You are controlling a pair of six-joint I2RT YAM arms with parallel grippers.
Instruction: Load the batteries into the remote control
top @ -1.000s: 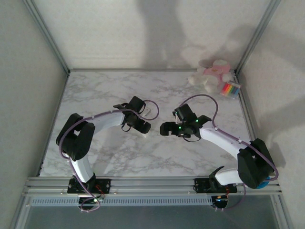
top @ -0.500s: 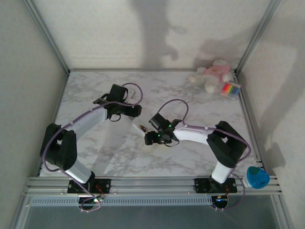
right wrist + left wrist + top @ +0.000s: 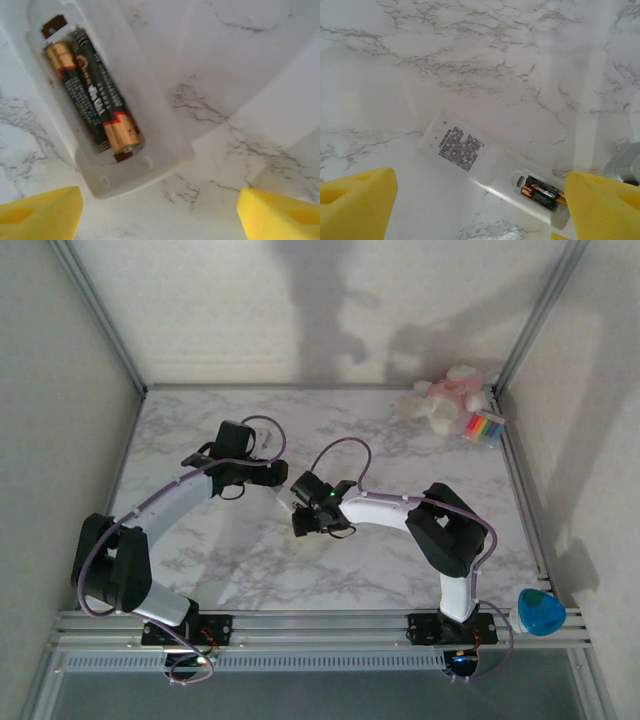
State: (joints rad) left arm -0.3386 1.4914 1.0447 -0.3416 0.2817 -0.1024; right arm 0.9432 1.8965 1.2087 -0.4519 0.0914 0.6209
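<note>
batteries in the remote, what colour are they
The batteries are black and copper-gold with red trim, clearest in the right wrist view.

No legible text found. White lettering on 2 batteries (image 3: 92,97) in remote control (image 3: 490,167) compartment: blurred, unreadable. Grey printed block (image 3: 461,148) on remote's back: too small to read.

Batts (image 3: 92,95) in remote (image 3: 487,165), prob. table (image 3: 230,565) ctr
</note>
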